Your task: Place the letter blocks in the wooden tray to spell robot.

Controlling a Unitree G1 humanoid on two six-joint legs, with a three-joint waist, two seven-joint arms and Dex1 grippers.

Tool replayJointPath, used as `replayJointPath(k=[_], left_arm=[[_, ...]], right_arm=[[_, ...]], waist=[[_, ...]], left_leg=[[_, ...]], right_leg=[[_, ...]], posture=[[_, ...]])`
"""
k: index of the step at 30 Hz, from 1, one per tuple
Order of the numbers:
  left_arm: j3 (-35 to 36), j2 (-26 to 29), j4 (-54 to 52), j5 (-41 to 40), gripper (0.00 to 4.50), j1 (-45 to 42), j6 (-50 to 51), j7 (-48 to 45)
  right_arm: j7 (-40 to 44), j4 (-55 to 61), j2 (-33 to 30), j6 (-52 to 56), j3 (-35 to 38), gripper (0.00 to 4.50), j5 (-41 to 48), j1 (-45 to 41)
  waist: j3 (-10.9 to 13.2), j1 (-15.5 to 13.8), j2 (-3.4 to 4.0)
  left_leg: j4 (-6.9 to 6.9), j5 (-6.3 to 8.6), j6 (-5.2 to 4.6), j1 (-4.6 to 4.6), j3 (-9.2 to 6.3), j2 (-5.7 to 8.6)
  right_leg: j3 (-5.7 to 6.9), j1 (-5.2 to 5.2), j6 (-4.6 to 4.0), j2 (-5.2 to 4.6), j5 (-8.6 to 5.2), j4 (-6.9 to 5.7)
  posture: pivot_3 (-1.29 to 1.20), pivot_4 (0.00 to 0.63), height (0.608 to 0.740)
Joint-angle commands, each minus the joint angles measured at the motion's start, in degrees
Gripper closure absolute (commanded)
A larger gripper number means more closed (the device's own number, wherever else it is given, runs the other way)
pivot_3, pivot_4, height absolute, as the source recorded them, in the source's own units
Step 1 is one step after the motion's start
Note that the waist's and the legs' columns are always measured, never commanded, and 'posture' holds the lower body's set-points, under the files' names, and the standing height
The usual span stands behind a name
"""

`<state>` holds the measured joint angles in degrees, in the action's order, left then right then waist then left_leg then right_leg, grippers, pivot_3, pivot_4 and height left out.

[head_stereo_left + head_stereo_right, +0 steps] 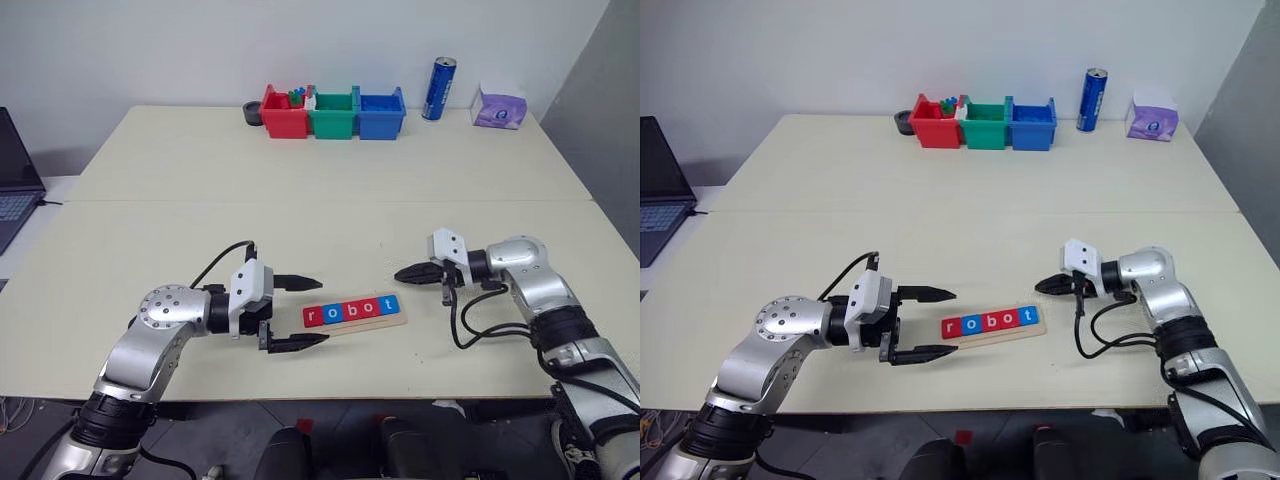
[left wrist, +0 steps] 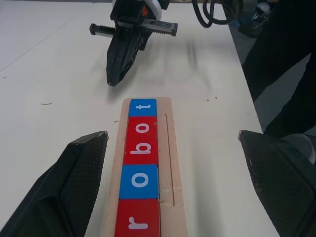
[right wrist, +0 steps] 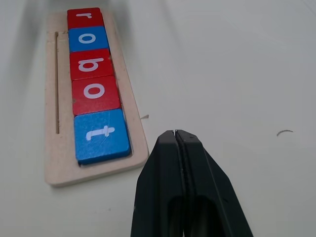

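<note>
- Lower left of the head view: the left gripper [image 1: 298, 312] sits low over the counter [image 1: 300, 190] with its jaws spread wide and nothing in them, pointing at the near end of the wooden tray [image 1: 396, 320].
- Lower middle: the tray lies flat on the counter, a bit tilted, and all five letter blocks [image 1: 351, 310] are lined up in it, reading r-o-b-o-t. Colours go red, blue, red, red, blue.
- In the left wrist view the tray runs between the two open fingers, neither touching it.
- Middle right: the right gripper [image 1: 409, 272] has its jaws clenched tight on nothing, tip just off the "t" end of the tray, not touching it.
- Top middle, at the far edge of the counter: red, green and blue bins [image 1: 333, 113] in a row, with a dark round thing at their left.
- Upper right: a blue can [image 1: 439, 88] standing up, then a purple tissue pack [image 1: 499, 107].
- Far left edge: part of a laptop [image 1: 14, 180].
</note>
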<state>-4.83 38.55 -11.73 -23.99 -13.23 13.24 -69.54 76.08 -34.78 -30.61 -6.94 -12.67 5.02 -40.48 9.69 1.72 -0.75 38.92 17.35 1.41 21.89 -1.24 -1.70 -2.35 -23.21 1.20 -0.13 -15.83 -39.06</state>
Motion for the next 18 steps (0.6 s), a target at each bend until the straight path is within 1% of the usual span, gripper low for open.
replayJointPath(k=[1, 8, 18], left_arm=[[0.4, 0.33, -1.77, -0.66, 0.0, -0.59, -0.5, -0.22], [0.99, 0.99, -2.67, -1.0, 0.0, 0.35, -0.11, -0.01], [0.82, 0.99, -2.88, -1.08, 0.0, 0.57, -0.06, 0.15]], right_arm=[[-0.93, -4.1, 1.39, -4.07, -0.57, 4.45, -2.03, -1.87], [-1.34, -10.48, 2.94, -8.3, -0.84, 4.45, -3.85, -3.18], [0.98, -7.44, 2.04, -9.25, -1.21, 4.45, -3.71, -0.56]], waist=[[0.0, 0.0, 0.0], [0.0, 0.05, 0.01], [0.0, 0.04, 0.01]], left_leg=[[0.0, 0.0, 0.0, 0.0, 0.0, -0.01], [0.0, 0.0, 0.01, -0.02, 0.03, -0.01], [0.0, 0.0, 0.01, -0.02, 0.02, -0.02]], right_leg=[[0.0, 0.0, 0.0, -0.01, 0.0, 0.0], [0.0, 0.0, 0.0, -0.02, 0.0, -0.01], [-0.01, 0.0, 0.0, -0.03, 0.0, -0.02]], posture=[[0.0, 0.15, 0.74], [0.0, 0.15, 0.74], [0.0, 0.15, 0.74]])
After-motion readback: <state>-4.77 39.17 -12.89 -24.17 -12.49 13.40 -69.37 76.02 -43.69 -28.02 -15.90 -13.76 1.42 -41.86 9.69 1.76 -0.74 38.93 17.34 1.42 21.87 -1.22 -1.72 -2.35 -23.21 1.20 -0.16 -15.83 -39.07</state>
